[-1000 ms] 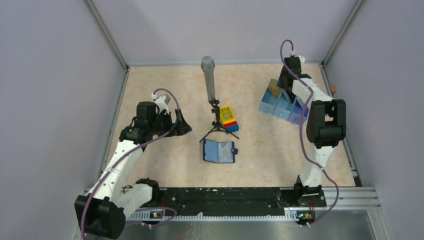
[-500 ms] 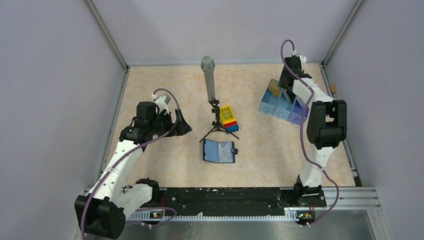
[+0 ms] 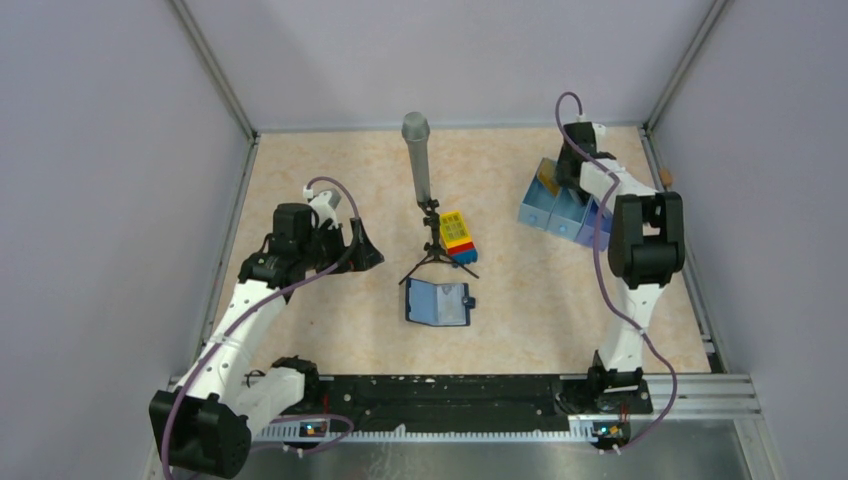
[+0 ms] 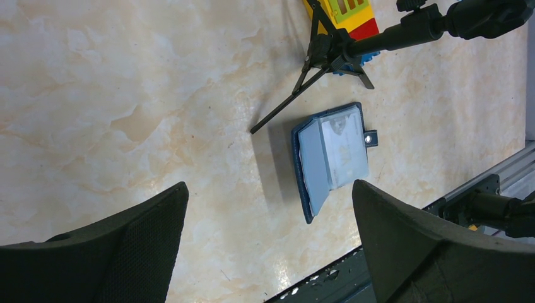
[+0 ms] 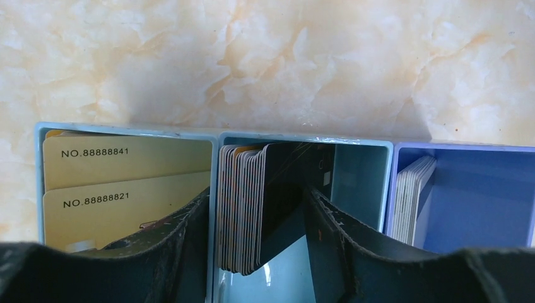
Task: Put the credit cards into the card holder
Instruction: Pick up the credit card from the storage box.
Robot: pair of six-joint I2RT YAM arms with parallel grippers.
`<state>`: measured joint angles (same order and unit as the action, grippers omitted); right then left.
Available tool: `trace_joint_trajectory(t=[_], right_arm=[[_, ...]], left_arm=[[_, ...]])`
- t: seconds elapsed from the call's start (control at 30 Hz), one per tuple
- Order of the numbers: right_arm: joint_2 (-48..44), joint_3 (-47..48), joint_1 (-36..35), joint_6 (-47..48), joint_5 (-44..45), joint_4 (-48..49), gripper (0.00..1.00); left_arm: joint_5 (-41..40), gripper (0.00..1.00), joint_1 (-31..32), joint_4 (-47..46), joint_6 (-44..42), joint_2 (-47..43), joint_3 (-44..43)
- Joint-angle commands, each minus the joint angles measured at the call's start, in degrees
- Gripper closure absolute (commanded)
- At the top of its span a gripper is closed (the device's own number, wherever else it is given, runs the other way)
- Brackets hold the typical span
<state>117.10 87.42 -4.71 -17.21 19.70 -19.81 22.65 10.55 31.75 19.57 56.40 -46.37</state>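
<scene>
Right claw (image 5: 257, 192) shifted a bit, credit cards (image 5: 243, 208) between its fingers (image 5: 189, 240); maybe squeezing, can't tell. Left claw (image 4: 270, 185) wide apart.

Cards (image 5: 241, 208) in tray (image 5: 303, 137); holder (image 3: 437, 302) open, ctr.

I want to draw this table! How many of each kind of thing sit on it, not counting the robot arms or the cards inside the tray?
Card holder: 1
Card tray: 1
Toy brick block: 1
Microphone on tripod: 1
Total: 4
</scene>
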Motion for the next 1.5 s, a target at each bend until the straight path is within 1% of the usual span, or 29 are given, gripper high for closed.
trace_joint_trajectory(t=[0.0, 0.27, 0.67, 0.9, 1.03, 1.17, 1.23, 1.3, 1.33, 1.37, 1.47], right_arm=[[-1.7, 1.1, 0.2, -1.5, -1.2, 1.1, 0.51], [-4.8, 2.1, 0.2, -1.5, -1.9, 1.5, 0.55], [-5.9, 2.6, 0.2, -1.7, -2.5, 1.3, 0.53], [-7.3, 2.9, 0.2, -1.8, -2.1, 1.2, 0.54], [-7.0, 3.0, 0.2, -1.4, -2.1, 1.0, 0.60], [-6.3, 2.9, 0.2, -1.4, -1.8, 0.6, 0.62], [-6.0, 2.7, 0.2, -1.2, -1.6, 0.5, 0.61], [-5.6, 2.8, 0.2, -1.0, -1.1, 0.0, 0.56], [-5.4, 2.8, 0.2, -0.9, -1.0, 3.7, 0.54], [-4.9, 2.8, 0.2, -0.8, -1.0, -0.1, 0.52], [-3.4, 3.2, 0.2, -0.5, -1.2, -0.7, 0.51]], left_arm=[[0.4, 0.01, -0.4, -0.5, -0.9, -0.9, -0.2], [0.7, 0.01, -0.4, -0.7, -0.8, -0.8, -0.2], [1.4, 0.01, -0.4, -1.1, -0.8, -0.8, 0.0], [1.7, 0.01, -0.4, -1.2, -0.7, -0.8, 0.0], [1.9, 0.01, -0.4, -1.3, -0.7, -0.9, 0.2], [2.0, 0.01, -0.4, -1.3, -0.7, -0.9, 0.3], [2.0, 0.01, -0.4, -1.3, -0.7, -1.0, 0.3], [2.0, 0.01, -0.4, -1.3, -0.7, -1.0, 0.4], [2.1, 0.01, -0.4, -1.3, -0.7, -1.0, 0.3], [2.1, 0.01, -0.4, -1.3, -0.7, -1.1, 0.4], [2.1, 0.01, -0.4, -1.3, -0.7, -1.2, 0.4]])
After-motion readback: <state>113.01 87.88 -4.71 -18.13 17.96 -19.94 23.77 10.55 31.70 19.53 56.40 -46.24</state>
